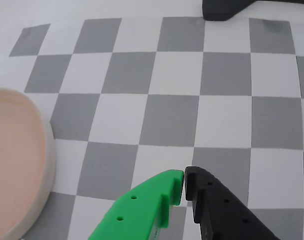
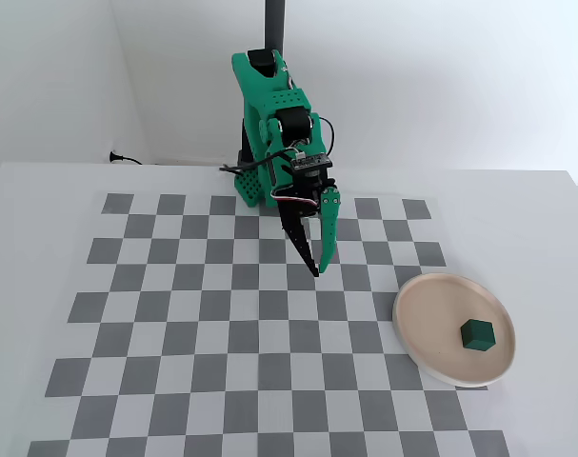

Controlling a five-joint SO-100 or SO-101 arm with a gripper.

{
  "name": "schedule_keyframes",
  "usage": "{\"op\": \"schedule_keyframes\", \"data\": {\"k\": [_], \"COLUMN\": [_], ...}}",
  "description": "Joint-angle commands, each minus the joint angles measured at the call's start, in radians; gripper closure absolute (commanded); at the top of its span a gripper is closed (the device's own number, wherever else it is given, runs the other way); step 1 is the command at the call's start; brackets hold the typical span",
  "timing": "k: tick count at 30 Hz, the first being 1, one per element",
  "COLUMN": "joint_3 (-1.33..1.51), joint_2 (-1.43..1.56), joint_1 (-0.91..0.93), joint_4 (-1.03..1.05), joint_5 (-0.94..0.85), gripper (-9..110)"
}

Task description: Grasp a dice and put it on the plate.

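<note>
The dark green dice [image 2: 477, 334] sits on the beige-pink plate [image 2: 431, 319] at the right of the checkerboard in the fixed view. Only the plate's rim and face [image 1: 21, 165] show at the left of the wrist view; the dice is out of that view. My gripper [image 2: 317, 270] hangs over the board's middle, left of the plate and apart from it. Its green finger and black finger touch at the tips [image 1: 184, 182], shut with nothing between them.
The checkerboard mat [image 2: 222, 324] covers the white table. The arm's green base [image 2: 260, 181] stands at the back centre with a dark post behind it. A dark foot [image 1: 232, 10] shows at the top of the wrist view.
</note>
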Motion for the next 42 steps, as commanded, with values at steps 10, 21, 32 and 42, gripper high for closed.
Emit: {"op": "schedule_keyframes", "data": {"k": [10,21,32,42], "joint_3": [0.176,0.207,0.212,0.249], "joint_2": [0.425,0.423,0.423,0.426], "joint_1": [0.072,0.150,0.239,0.333], "joint_4": [0.100,0.078,0.123,0.118], "joint_5": [0.179,0.397,0.758,1.094], "gripper": [106,106,106,106]}}
